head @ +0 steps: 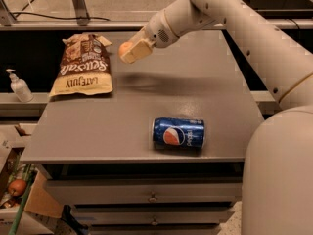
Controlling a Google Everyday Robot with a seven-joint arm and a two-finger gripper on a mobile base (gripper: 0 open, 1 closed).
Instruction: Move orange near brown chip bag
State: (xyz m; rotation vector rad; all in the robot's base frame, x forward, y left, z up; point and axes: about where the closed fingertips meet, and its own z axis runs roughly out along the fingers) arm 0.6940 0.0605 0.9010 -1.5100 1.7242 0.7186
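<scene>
Gripper (133, 52) clamped on orange (124, 48), aloft at 3 o'clock from brown chip bag (84, 65). Bag lettered "Late July"; Pepsi can (178, 132) lies sideways on tabletop (205, 89).

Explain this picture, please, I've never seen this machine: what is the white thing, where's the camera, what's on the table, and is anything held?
The white shape is a robot. Its body fills the lower right, and its one arm reaches across the top. There is only one camera view, looking down on a grey table; where the camera is mounted is not known.

At the arm's end is the tool, two fingers that close like a clamp. It hangs above the far left part of the table, just right of the brown chip bag. It is shut on the orange, which peeks out on its left side.

The bag lies flat at the far left corner. A blue Pepsi can lies on its side near the front edge.
</scene>
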